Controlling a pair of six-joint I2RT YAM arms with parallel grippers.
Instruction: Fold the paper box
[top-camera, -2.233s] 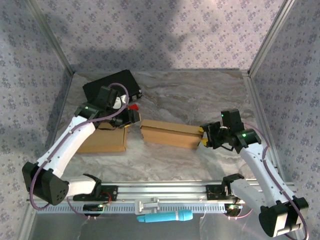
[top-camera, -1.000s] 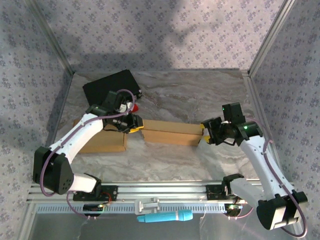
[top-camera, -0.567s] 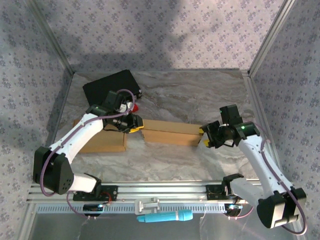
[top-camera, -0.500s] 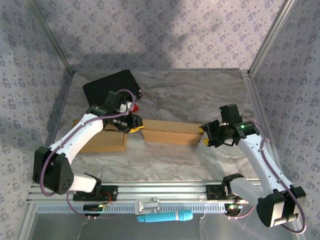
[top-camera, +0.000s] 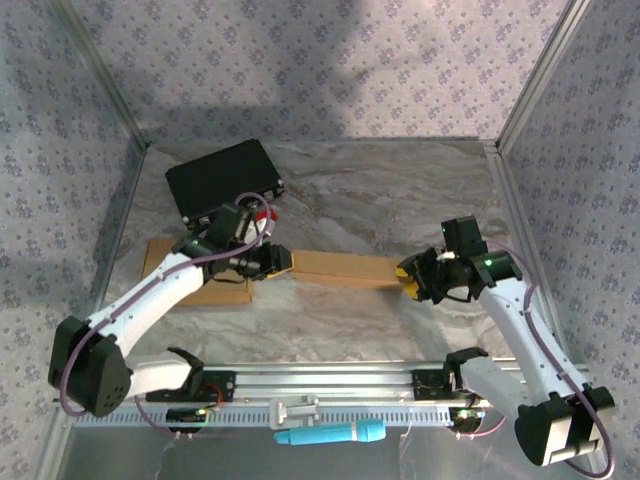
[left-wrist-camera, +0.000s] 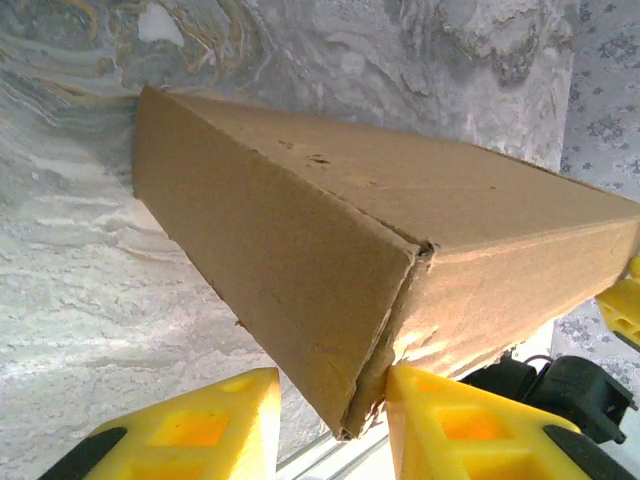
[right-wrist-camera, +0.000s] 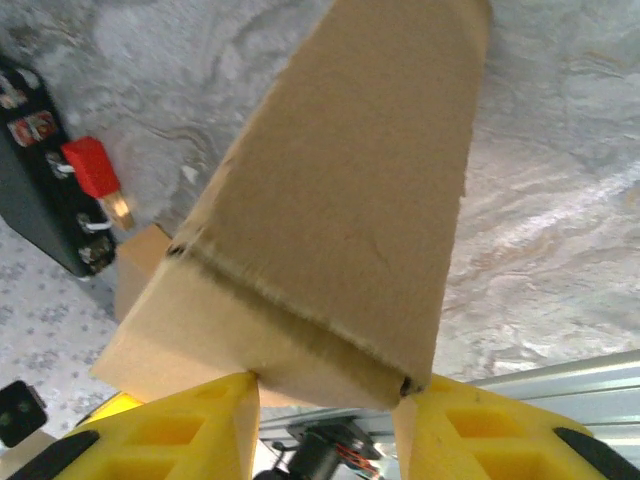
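The paper box (top-camera: 340, 268) is a long brown carton lying left to right at mid table, between my two grippers. At its left end my left gripper (top-camera: 281, 262) is shut on it. In the left wrist view both yellow fingers pinch the lower corner of the box (left-wrist-camera: 330, 200), and the left gripper (left-wrist-camera: 330, 385) sits right under that corner. My right gripper (top-camera: 408, 279) is shut on the right end. In the right wrist view its right finger is at a lower corner of the box (right-wrist-camera: 350, 200), the left one partway along the box's end. I cannot tell whether the box is off the table.
A second brown carton (top-camera: 190, 285) lies under the left arm. A black case (top-camera: 222, 177) sits at the back left with a red piece (top-camera: 265, 213) beside it. Metal frame posts fence the table. A blue tool (top-camera: 330, 434) lies past the front rail (top-camera: 330, 385).
The right gripper's jaws have narrowed onto the box's right end. Both grippers shifted slightly toward the near edge, and the box has turned, so it looks thinner from above.
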